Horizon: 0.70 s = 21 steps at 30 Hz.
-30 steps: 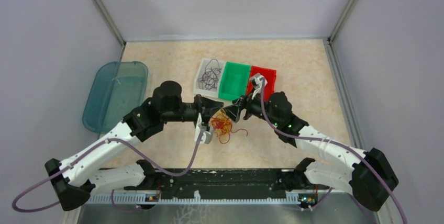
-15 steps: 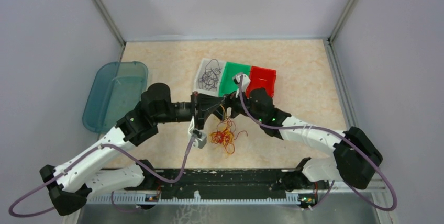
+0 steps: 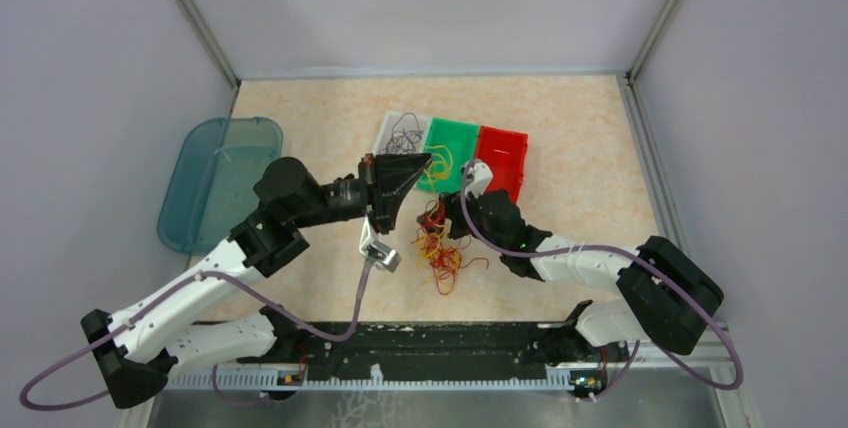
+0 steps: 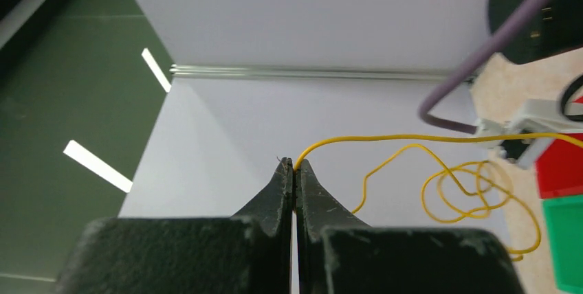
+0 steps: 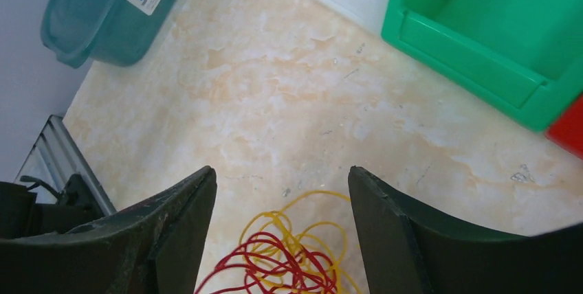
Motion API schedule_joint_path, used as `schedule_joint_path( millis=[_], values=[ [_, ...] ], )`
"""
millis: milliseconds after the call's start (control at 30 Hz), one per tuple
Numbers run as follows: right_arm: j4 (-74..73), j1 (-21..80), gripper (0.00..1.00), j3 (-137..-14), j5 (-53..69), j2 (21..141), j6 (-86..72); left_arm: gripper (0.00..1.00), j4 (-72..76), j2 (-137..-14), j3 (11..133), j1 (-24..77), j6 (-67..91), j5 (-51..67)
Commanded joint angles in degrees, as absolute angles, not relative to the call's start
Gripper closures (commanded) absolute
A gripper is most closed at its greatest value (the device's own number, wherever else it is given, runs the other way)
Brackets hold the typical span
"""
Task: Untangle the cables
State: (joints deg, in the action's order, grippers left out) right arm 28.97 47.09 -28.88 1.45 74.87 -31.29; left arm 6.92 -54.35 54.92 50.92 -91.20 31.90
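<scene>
A tangle of red and yellow cables [image 3: 440,250] lies on the table in front of the bins. A thin yellow cable [image 4: 412,138] is pinched at the tips of my left gripper [image 4: 294,164], which is shut on it. That strand runs right in loose loops [image 3: 438,170] over the green bin [image 3: 455,148]. The left gripper [image 3: 422,162] is raised beside the bins. My right gripper [image 5: 282,172] is open above the table, with the red and yellow tangle [image 5: 289,259] lying between its fingers, untouched. Black cables [image 3: 400,140] rest in the white tray.
The white tray [image 3: 385,163], the green bin and a red bin [image 3: 505,153] stand in a row behind the tangle. A teal plastic container [image 3: 215,178] leans at the left wall. In the right wrist view the green bin [image 5: 481,40] is just ahead.
The left gripper has lifted, drawing a yellow strand out of the tangle. The right gripper has moved down over the tangle, its jaws narrowing slightly.
</scene>
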Motion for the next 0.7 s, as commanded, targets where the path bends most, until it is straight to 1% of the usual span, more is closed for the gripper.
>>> schedule_joint_path(
  millis=[0, 333, 467, 533, 600, 667],
  values=[
    [35.5, 47.5, 0.29, -26.6, -2.8, 75.3, -33.0, 1.00, 19.3, -55.7, 57.8, 51.1, -93.4, 30.6],
    [38.0, 47.5, 0.35, -22.4, -8.0, 75.9, -34.5, 1.00, 21.2, -59.0, 66.4, 51.1, -92.6, 27.0],
    [38.3, 47.5, 0.37, -21.4, -9.8, 75.3, -34.8, 1.00, 18.5, -60.0, 70.1, 51.0, -90.9, 25.0],
    [36.9, 47.5, 0.37, -21.9, -10.2, 73.0, -33.5, 1.00, 16.2, -59.9, 70.4, 51.0, -89.6, 23.6],
    [34.0, 47.3, 0.35, -22.7, -11.1, 68.9, -32.2, 1.00, 13.4, -59.1, 69.1, 51.0, -89.2, 22.4],
    [31.6, 47.0, 0.29, -23.5, -11.3, 63.6, -30.5, 1.00, 12.4, -57.9, 66.6, 50.8, -89.1, 21.9]
  ],
)
